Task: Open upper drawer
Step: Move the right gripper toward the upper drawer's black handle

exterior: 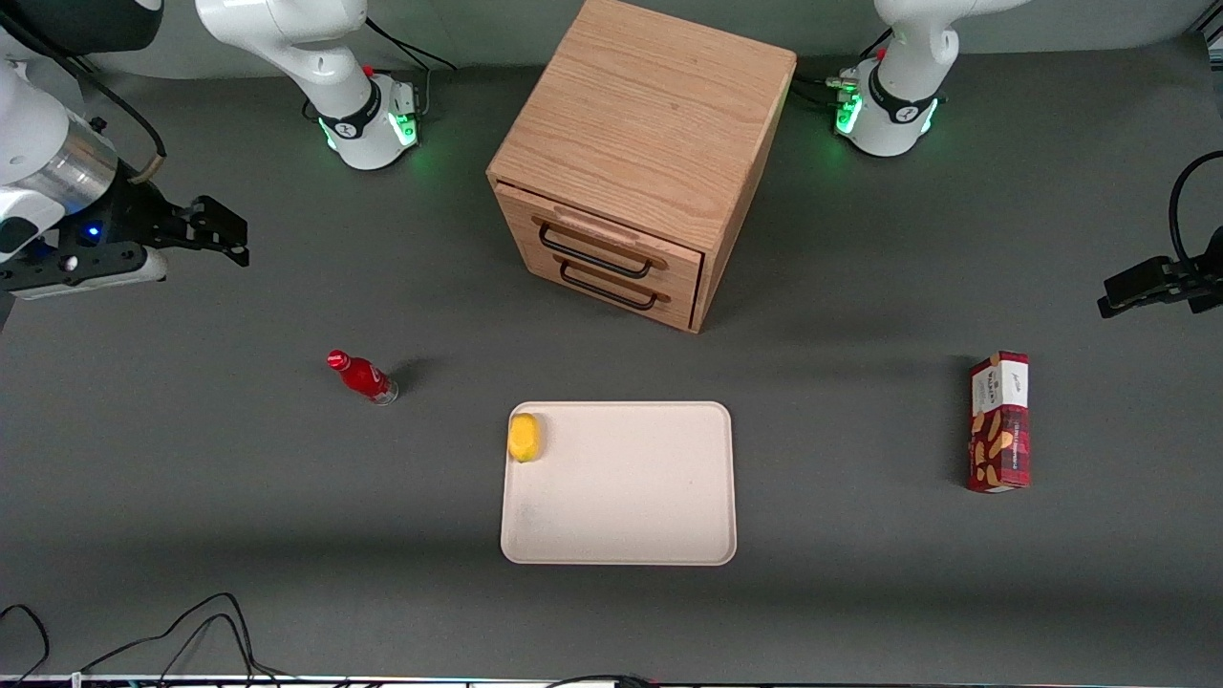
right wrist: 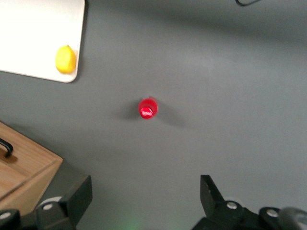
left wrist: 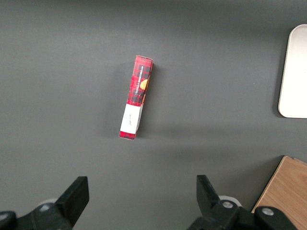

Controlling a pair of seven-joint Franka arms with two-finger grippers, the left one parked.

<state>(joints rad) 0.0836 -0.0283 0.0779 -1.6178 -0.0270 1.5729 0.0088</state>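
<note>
The oak cabinet [exterior: 650, 115] stands at the back middle of the table. Its upper drawer [exterior: 611, 244] is closed, with a light wood front and a black wire loop handle [exterior: 594, 256]. The bottom drawer [exterior: 611, 287] sits below it, also closed. My right gripper [exterior: 225, 234] is open and empty, high above the table toward the working arm's end, well apart from the cabinet. In the right wrist view the gripper [right wrist: 144, 196] hangs over bare table, with the cabinet's corner [right wrist: 24, 167] and a bit of a black handle at the edge.
A red bottle [exterior: 363, 377] stands between the gripper and the tray, also in the right wrist view [right wrist: 147, 109]. A cream tray [exterior: 631, 497] holds a lemon [exterior: 525, 437]. A red snack box [exterior: 998, 420] lies toward the parked arm's end.
</note>
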